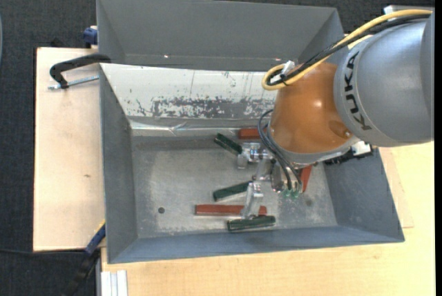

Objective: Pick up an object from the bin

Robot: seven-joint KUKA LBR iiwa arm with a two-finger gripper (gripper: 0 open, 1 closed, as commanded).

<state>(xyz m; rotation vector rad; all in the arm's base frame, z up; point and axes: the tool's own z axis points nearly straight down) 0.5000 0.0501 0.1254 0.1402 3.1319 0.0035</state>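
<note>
Reaching arm: the silver arm with its rounded orange wrist cover (307, 115) comes in from the right of the frame and dips low into the grey metal bin (207, 18), because everything loose lies flat on the bin's floor.
Claw: the claw (280, 183) hangs below the orange cover at the lower right of the floor, pointing down, close to the floor. I cannot tell whether it is apart or together, and nothing can be seen clamped in it.
Nearest things: a small red strip (304, 177) lies just right of the claw, partly tucked under the wrist, and a green-handled tool with a silver tip (231, 191) lies just to its left.
Other things: a flat red bar (215, 210) and a dark green handle (251, 222) lie near the lower wall; another dark green handle (226, 143) and a red piece (247, 133) lie toward the back wall.
Layout: the pieces are loosely scattered and some look to touch or cross.
Judgement: the pick looks not yet done. The candidate is probably one of the two pieces beside the claw.
Risk: thin, flat pieces may slip or drag a neighbour along.
</note>
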